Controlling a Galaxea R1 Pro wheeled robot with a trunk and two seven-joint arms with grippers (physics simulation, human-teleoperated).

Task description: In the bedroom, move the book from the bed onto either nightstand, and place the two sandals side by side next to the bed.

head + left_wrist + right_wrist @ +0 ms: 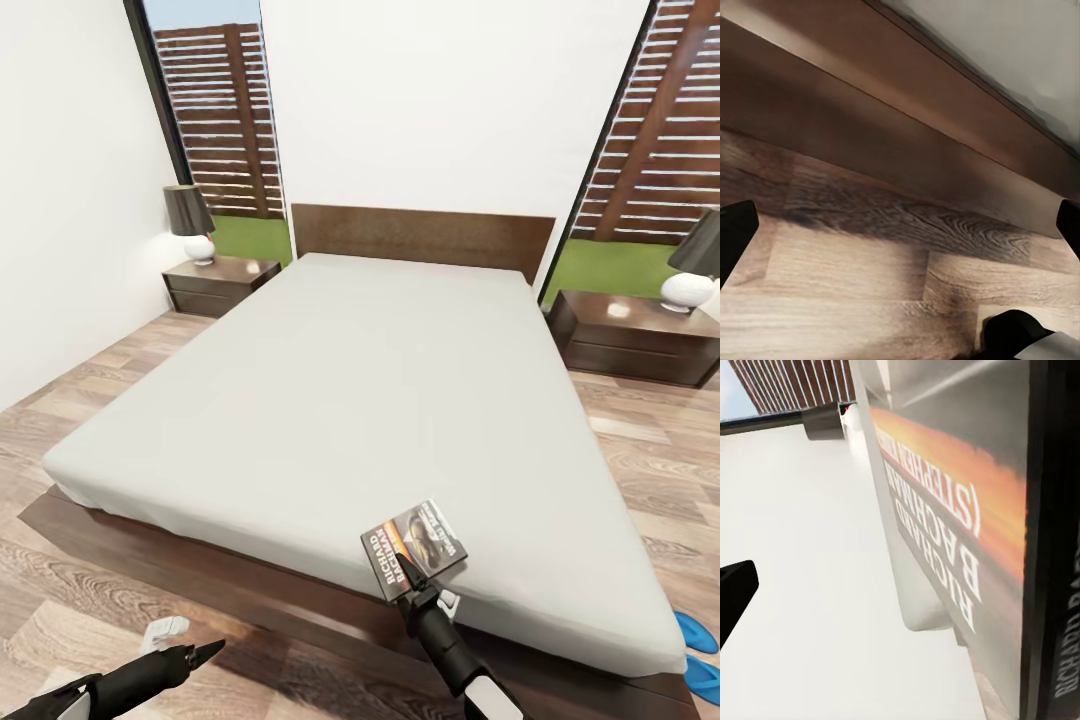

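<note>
1. The book [414, 548] lies at the near edge of the bed [330, 400], right of centre. The right gripper [407, 577] is at its near edge, but I cannot tell whether its fingers are closed on it.
2. Get a firm pinch on the book before lifting; a thin paperback may sag or slip.
3. Likely aim: the right nightstand [640, 335], clear of its lamp [694, 262].
4. The left gripper [208, 652] hangs over the floor [90, 620] with fingers apart, empty.
5. The sandals [700, 650] lie at the near right corner.
</note>
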